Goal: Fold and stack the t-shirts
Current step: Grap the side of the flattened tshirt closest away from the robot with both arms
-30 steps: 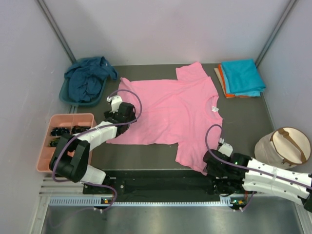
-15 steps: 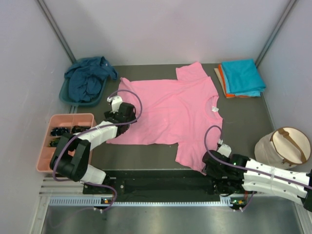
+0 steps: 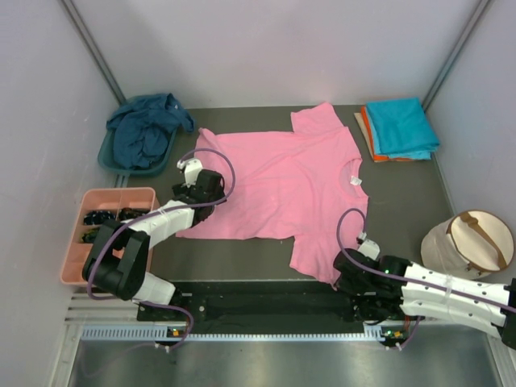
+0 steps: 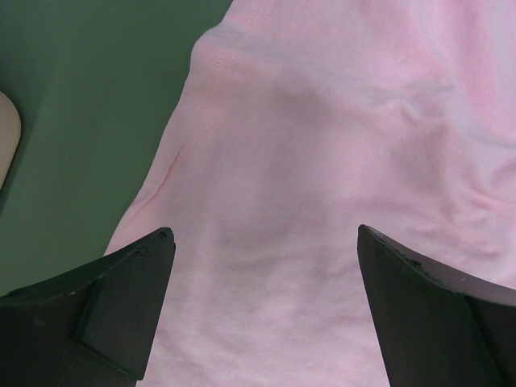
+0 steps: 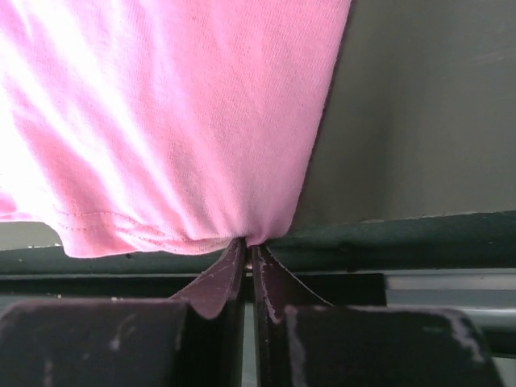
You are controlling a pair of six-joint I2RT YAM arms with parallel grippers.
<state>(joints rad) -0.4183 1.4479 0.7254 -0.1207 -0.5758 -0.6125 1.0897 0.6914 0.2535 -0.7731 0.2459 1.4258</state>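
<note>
Pink t-shirt (image 3: pixel 282 181) hem clamped in R gripper (image 5: pixel 248 246), seen only on wrist cam; L gripper (image 4: pixel 264 232) jaws apart.

Five shirts: one pink shirt (image 3: pixel 282 181), one navy shirt (image 3: pixel 145 129), one turquoise shirt (image 3: pixel 401 125) and, seemingly, just one orange shirt and one beige shirt, only their edges showing. One basin (image 3: pixel 109 159), one tray (image 3: pixel 113 195), one bag (image 3: pixel 476 242). Two arms: left arm (image 3: pixel 153 226), right arm (image 3: pixel 439 294).

The pink t-shirt (image 5: pixel 161 121) fills the upper left of the frame. Its stitched hem corner at lower centre is pinched between the 2 dark fingers of the right pincer (image 5: pixel 248 246). Grey table (image 5: pixel 435 105) shows at upper right.
</note>
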